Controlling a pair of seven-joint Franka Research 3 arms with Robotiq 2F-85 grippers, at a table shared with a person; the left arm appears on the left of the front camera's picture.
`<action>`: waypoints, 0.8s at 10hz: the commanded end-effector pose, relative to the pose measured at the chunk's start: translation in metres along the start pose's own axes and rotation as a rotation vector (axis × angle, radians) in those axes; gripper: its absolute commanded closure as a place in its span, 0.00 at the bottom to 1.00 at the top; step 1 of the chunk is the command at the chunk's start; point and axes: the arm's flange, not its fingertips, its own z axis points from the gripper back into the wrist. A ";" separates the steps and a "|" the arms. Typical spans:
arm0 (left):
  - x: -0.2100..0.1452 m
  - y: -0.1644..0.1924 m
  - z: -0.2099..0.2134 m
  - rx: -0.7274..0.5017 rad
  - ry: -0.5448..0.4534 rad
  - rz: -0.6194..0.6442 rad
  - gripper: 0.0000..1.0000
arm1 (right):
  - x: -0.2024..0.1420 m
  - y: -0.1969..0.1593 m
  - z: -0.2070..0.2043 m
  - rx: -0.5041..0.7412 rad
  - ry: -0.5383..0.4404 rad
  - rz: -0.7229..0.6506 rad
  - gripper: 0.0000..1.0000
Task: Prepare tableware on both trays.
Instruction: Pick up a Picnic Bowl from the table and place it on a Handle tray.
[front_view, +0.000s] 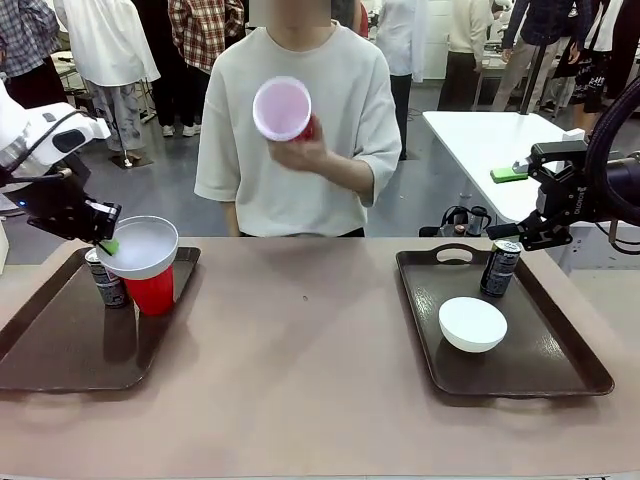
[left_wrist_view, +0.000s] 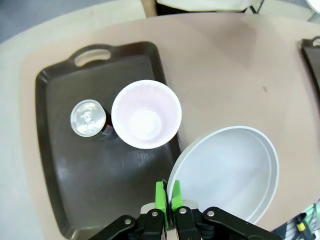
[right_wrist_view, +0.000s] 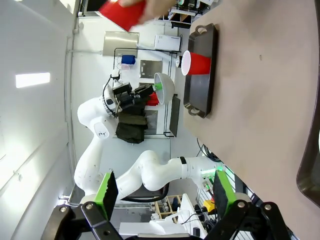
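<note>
our left gripper is clamped on the rim of a bowl, held in the air at left of the front frame, above the left tray's right side. the tray's cup and can sit up-left of the bowl in the wrist frame. our right gripper hangs with jaws apart. the person's hand holds a second cup.
</note>
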 end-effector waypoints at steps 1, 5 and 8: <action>-0.001 -0.011 -0.001 -0.014 -0.004 -0.015 1.00 | -0.001 0.000 0.001 -0.007 0.014 0.011 0.00; -0.018 0.000 0.003 0.011 0.019 -0.054 0.96 | -0.001 0.000 0.001 -0.007 0.014 0.011 0.00; -0.048 0.032 -0.001 0.110 0.060 -0.115 0.96 | -0.001 0.000 0.001 -0.007 0.014 0.011 0.00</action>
